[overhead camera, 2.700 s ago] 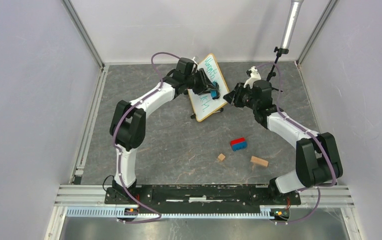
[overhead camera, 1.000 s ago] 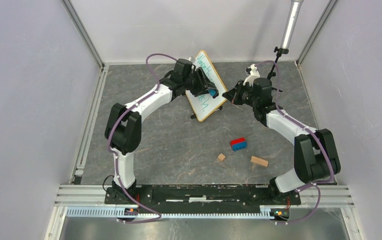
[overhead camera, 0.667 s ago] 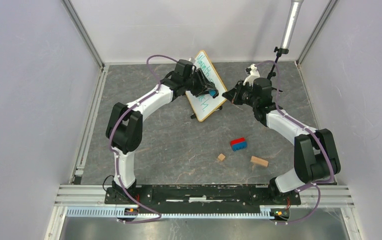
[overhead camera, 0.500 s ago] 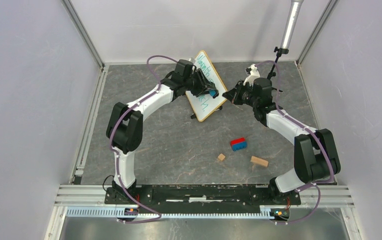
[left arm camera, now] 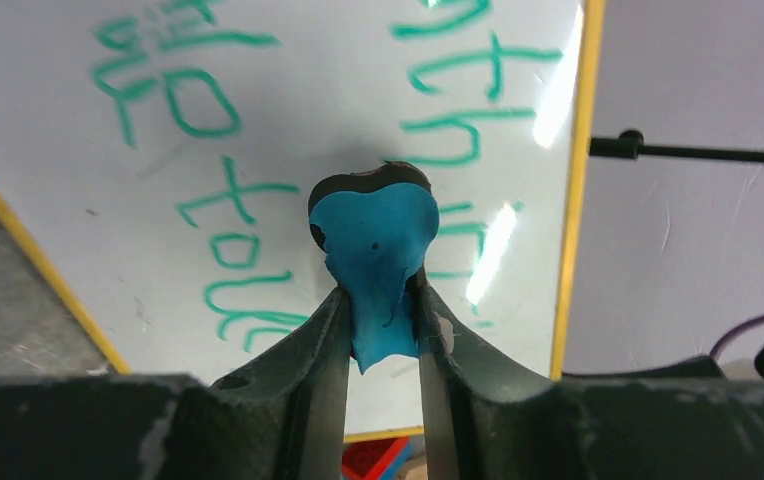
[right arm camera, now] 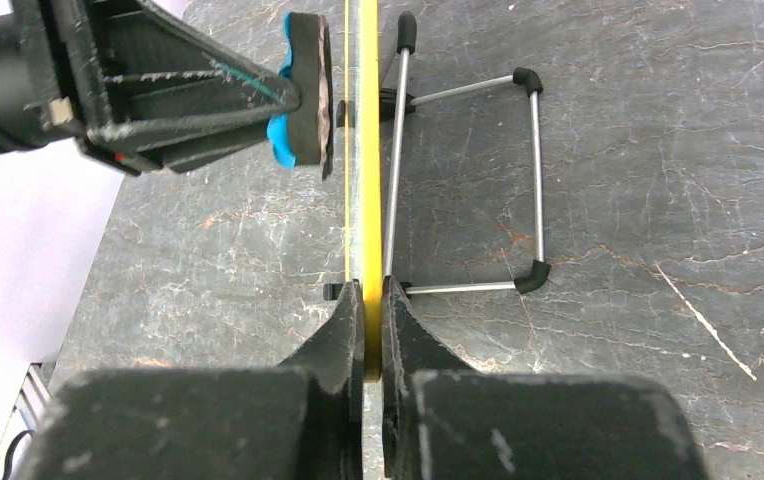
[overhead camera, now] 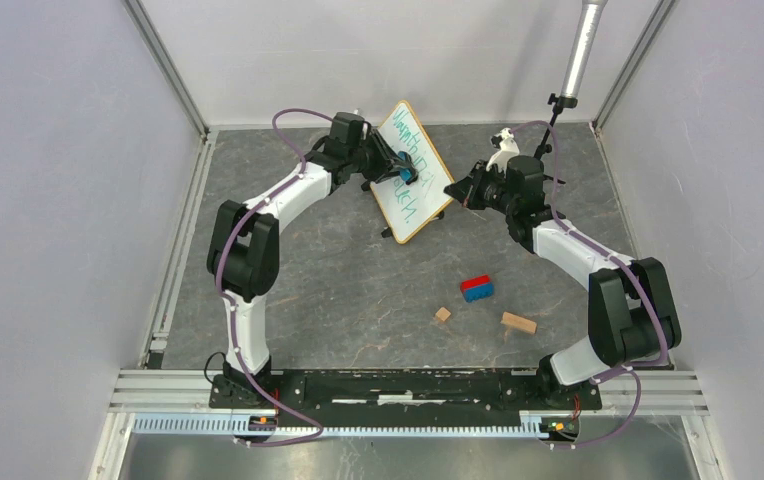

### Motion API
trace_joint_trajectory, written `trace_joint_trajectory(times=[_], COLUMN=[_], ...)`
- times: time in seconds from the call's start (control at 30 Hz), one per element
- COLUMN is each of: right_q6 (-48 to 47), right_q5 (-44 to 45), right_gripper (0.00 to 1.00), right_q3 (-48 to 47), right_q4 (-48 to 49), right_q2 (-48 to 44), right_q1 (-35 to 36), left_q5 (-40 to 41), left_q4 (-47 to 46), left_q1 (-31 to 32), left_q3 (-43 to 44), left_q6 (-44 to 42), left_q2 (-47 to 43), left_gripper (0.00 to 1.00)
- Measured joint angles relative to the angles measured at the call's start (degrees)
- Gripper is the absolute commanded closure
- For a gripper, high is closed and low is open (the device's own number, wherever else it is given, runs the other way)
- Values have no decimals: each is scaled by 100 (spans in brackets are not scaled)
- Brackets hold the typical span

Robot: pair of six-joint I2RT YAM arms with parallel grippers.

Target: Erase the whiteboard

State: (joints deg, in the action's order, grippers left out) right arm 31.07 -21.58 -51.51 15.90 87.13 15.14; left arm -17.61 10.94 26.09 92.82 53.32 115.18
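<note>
The whiteboard (overhead camera: 415,178) stands tilted on its wire stand (right arm camera: 468,180) at the back of the table. Green handwriting covers its face (left arm camera: 258,100). My left gripper (overhead camera: 395,170) is shut on a blue eraser (left arm camera: 373,240) with a black felt pad. It holds the pad right at the board's face, near the upper middle. Seen edge-on in the right wrist view, the eraser (right arm camera: 303,90) sits a sliver from the surface. My right gripper (right arm camera: 366,300) is shut on the board's yellow frame edge (right arm camera: 369,150), at its right side (overhead camera: 455,190).
A red-and-blue block (overhead camera: 476,288), a small wooden cube (overhead camera: 443,314) and a longer wooden block (overhead camera: 518,323) lie on the grey table in front of the board. A white object (overhead camera: 504,150) and a pole on a thin stand (overhead camera: 578,50) are at the back right.
My left arm has swung left and up along the board, carrying the eraser from the middle toward the upper part. Its jaws have stayed shut on the eraser. My right gripper and the board have stayed put.
</note>
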Motion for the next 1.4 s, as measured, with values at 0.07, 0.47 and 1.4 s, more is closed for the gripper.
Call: trace_joint_trajectory(times=[0.07,0.47,1.4], right_q6=[-2,66,116], right_q5=[-4,63,125], right_gripper=[100,100,100], right_q3=[0,2,52], right_q4=[2,-66,-55], right_q2=[0,0,-2], right_q1=[0,-48,-57], left_q5=[-2,125,131], left_q4=[-59,-44,-313], left_q1=[-133,153,149], left_q3=[44,175,-590], left_q6=[4,-37,-236], left_q2=[131,332,68], left_gripper=[68,69,73])
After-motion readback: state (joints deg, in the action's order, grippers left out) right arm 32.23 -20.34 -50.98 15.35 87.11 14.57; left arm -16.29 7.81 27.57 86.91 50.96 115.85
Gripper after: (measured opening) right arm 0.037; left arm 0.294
